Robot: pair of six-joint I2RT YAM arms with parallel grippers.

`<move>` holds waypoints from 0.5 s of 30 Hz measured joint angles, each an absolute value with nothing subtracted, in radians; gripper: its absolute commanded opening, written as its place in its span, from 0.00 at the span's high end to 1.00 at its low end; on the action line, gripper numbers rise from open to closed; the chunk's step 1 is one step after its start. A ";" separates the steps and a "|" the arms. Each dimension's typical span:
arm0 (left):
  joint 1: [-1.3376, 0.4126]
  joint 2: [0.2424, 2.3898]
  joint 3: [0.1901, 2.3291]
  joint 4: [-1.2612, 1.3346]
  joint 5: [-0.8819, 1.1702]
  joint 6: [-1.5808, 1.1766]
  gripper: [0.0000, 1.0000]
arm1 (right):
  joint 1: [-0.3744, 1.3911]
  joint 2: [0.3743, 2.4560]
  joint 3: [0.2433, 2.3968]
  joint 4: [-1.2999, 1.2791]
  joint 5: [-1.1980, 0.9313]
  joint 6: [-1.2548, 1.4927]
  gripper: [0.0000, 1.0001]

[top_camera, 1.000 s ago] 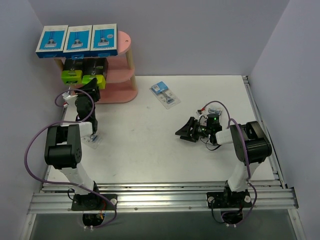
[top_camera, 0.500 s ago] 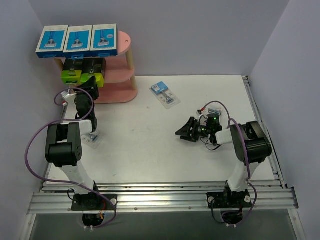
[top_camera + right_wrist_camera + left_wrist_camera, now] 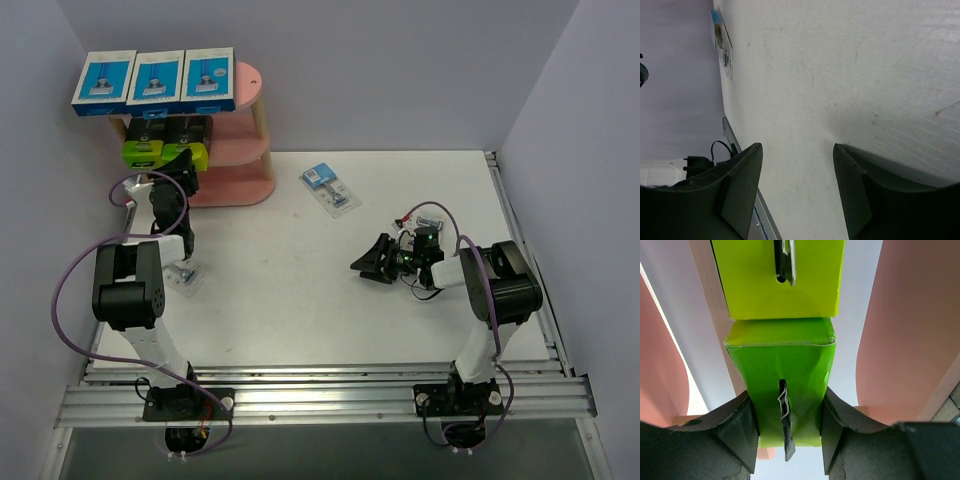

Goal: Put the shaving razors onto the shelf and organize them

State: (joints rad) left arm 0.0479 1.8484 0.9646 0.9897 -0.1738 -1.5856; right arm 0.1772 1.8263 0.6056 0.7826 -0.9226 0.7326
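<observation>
Left hand (image 3: 787,412) clamped on the green-ended box (image 3: 782,365), and it's slid deeper onto the middle tier of the shelf (image 3: 240,150), beside the second box (image 3: 777,280). Nearly placed! Right hand (image 3: 797,160) gapes wide, empty, over the bench (image 3: 300,290); a pack (image 3: 328,188) waits there.

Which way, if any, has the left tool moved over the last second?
Yes. The left tool, shut on the green-ended box, has moved slightly toward the pink shelf, bringing it nearly level with the neighbouring box.
</observation>
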 measured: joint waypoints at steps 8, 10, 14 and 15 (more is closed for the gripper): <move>0.049 1.856 0.978 0.981 -0.167 -1.586 0.87 | 0.177 1.831 0.608 0.786 -0.926 0.733 0.44; 0.050 1.860 0.982 0.979 -0.166 -1.586 0.75 | 0.177 1.831 0.609 0.786 -0.926 0.733 0.44; 0.050 1.860 0.984 0.976 -0.164 -1.586 0.59 | 0.177 1.831 0.609 0.786 -0.926 0.733 0.44; 0.050 1.860 0.984 0.976 -0.163 -1.586 0.57 | 0.177 1.831 0.609 0.786 -0.926 0.733 0.44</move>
